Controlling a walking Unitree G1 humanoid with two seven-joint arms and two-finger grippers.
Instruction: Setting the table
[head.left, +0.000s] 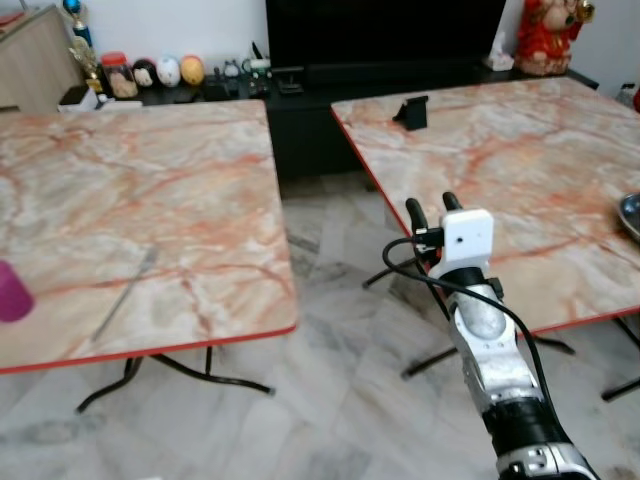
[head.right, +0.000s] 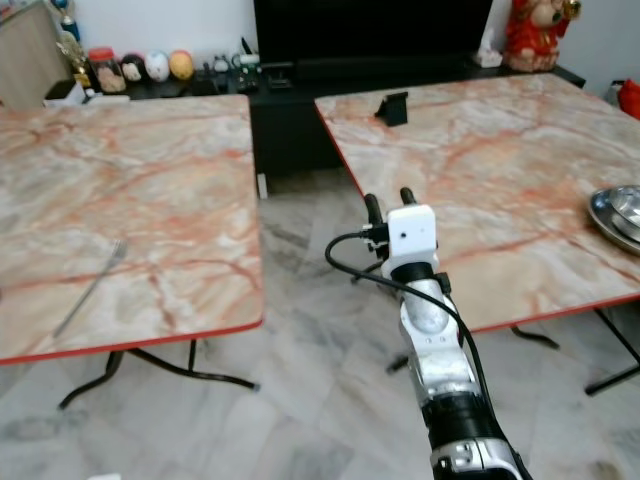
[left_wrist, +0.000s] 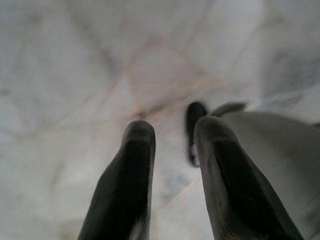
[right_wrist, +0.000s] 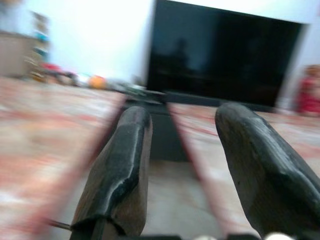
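A thin grey fork (head.right: 92, 286) lies flat on the marbled left table (head.left: 150, 200); both grippers' fingers spread, empty.

no text, label, brand, number or sign can be read in any of the views. the jars and round ornaments (head.left: 168, 71) on the dark cabinet behind the tables are too small and soft to show any lettering, the red figurine (head.left: 548, 35) at the far right corner carries no legible marks, the dark screen (head.left: 385, 30) shows no logo, and the white camera housing (head.left: 467, 236) on the right arm is blank on the face that shows.
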